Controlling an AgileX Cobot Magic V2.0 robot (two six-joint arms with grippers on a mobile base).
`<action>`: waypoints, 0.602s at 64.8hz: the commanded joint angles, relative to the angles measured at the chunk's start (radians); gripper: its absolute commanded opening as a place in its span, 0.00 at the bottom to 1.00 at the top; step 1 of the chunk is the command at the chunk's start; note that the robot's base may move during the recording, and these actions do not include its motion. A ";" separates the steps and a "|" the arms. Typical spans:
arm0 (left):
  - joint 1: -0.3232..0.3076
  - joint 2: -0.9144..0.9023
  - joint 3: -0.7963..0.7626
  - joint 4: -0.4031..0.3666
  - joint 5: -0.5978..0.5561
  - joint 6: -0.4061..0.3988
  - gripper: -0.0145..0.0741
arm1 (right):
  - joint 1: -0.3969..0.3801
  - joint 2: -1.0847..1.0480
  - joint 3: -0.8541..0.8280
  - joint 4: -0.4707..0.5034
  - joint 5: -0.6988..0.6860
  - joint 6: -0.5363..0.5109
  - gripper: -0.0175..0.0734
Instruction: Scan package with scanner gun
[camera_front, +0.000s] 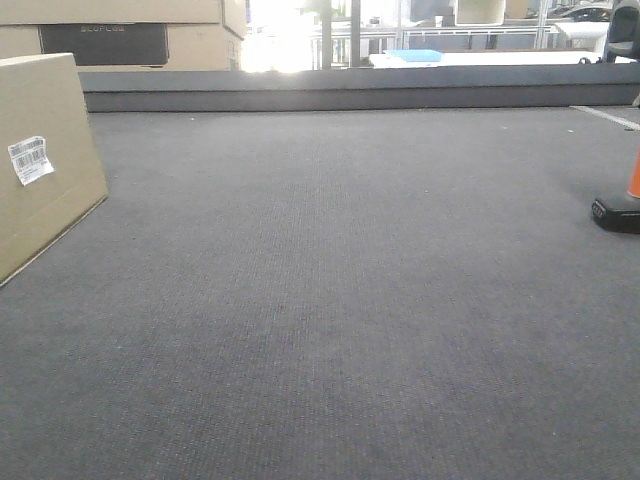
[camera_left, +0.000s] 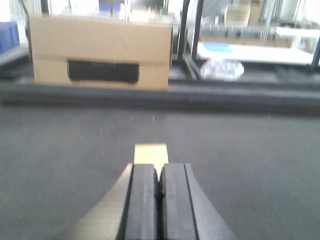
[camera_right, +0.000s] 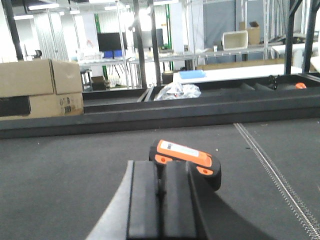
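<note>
The scanner gun (camera_right: 186, 161) lies just beyond the closed right pincer (camera_right: 161, 192).

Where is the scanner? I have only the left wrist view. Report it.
Observer: The scanner lies on the mat just beyond the right gripper, orange face up.
Operator: Give me that gripper's state.
Observer: Its fingers are shut together, holding nothing.
Operator: Now locate the package label.
Observer: The package sits at the front view's left edge; its white label is on the side facing the open mat.
</note>
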 joint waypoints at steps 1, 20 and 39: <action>-0.001 -0.055 0.058 0.010 -0.091 -0.001 0.04 | -0.003 -0.023 -0.020 -0.004 0.045 0.002 0.01; -0.001 -0.313 0.234 0.010 -0.128 -0.001 0.04 | -0.003 -0.026 -0.020 -0.002 0.071 0.002 0.01; -0.001 -0.441 0.234 0.010 -0.108 -0.001 0.04 | -0.003 -0.026 -0.020 -0.002 0.061 0.002 0.01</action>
